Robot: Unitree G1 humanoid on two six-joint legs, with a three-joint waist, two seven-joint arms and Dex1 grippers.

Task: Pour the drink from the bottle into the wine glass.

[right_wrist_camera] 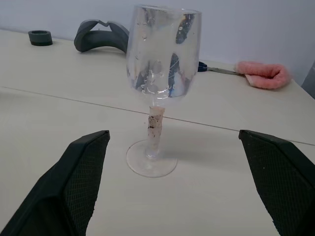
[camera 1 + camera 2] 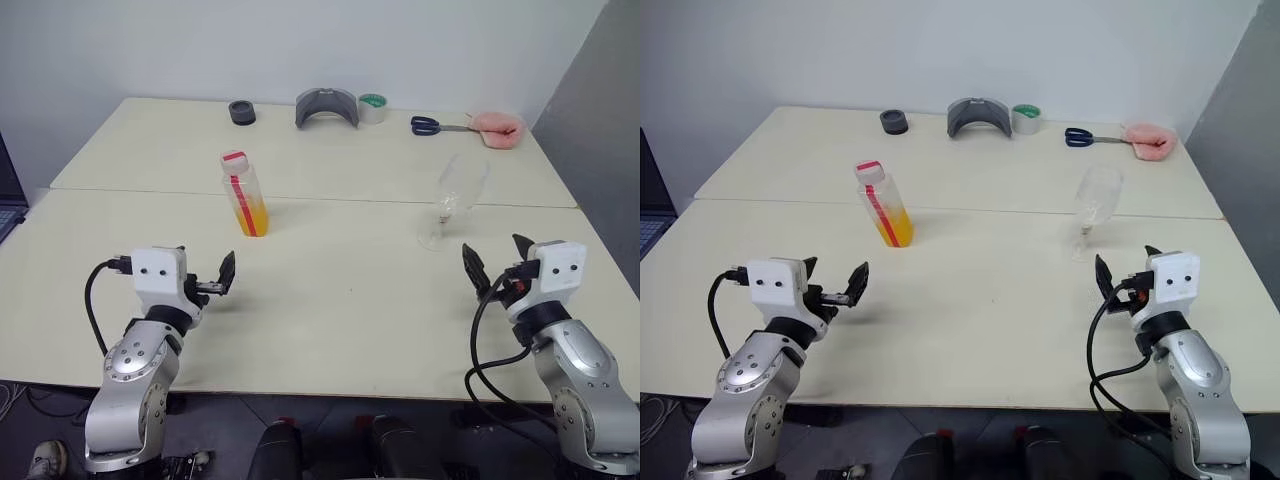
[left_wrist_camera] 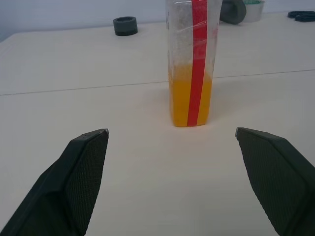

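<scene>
My left pincer (image 2: pixel 222 280): one, spread wide and holding nothing, its two black fingers (image 3: pixel 81 179) hovering over the table (image 2: pixel 350 300) and aimed at the bottle.
My right pincer (image 2: pixel 495 262): one, likewise spread wide and bare, its two fingers (image 1: pixel 78 182) pointed at the wine glass.
Bottle (image 2: pixel 244 193): one, upright on the table ahead of my left pincer and apart from it, red-and-white cap on, a red stripe running down its side.
Drink (image 3: pixel 183 101): one pool of orange-yellow liquid, filling roughly the lower half of the bottle (all of it inside the bottle).
Wine glass (image 2: pixel 453 198): one, standing on its round foot ahead of my right pincer, apart from it and well to the right of the bottle; the bowl looked dry, and the stem was smudged.
Table: two pale tops butted together, the seam running just behind the bottle and the glass.
Far edge, left to right: one small black ring (image 2: pixel 242 112), one grey curved piece (image 2: pixel 326 107), one tape roll (image 2: pixel 372 108) touching or just beside it (I could not tell which), one pair of blue-handled scissors (image 2: pixel 432 125), one pink fuzzy thing (image 2: pixel 497 128) at the scissors' tips.
</scene>
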